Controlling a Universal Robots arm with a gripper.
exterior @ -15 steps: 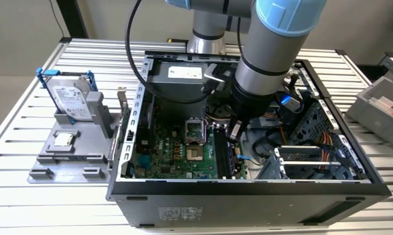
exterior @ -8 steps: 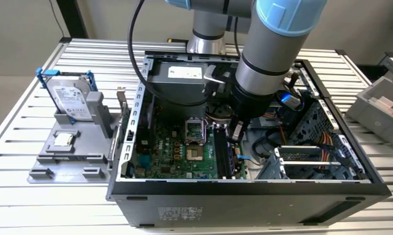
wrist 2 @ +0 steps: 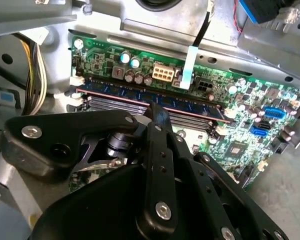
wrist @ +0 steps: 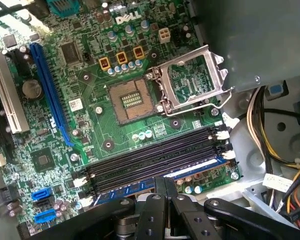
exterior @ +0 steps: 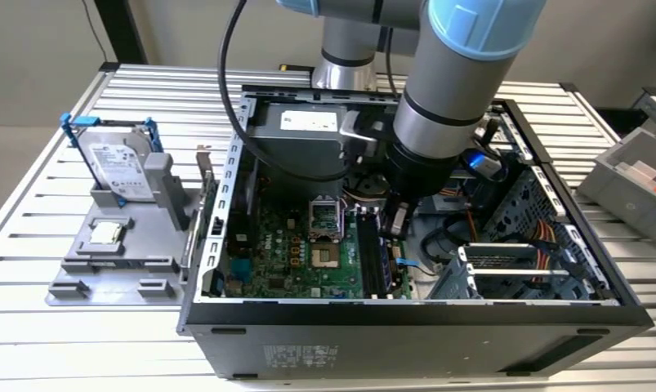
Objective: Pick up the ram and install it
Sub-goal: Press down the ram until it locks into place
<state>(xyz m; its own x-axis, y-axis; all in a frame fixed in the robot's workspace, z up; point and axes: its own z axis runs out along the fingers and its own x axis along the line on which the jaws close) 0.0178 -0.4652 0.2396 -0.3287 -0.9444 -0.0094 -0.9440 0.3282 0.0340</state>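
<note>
The open computer case (exterior: 415, 310) sits on the slatted table (exterior: 44, 212), its green motherboard (wrist: 90, 125) facing up. The ram (wrist 2: 150, 96) stands on edge in the outermost black slot, its long axis running along the neighbouring empty slots (wrist: 155, 155). The gripper (wrist 2: 159, 114) rests on its top edge, fingers pressed together.

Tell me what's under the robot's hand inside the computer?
The ram sits right under the hand, standing along one of the long black slots on the green board. The hand covers the ram's middle, so its grip there can't be seen.
</note>
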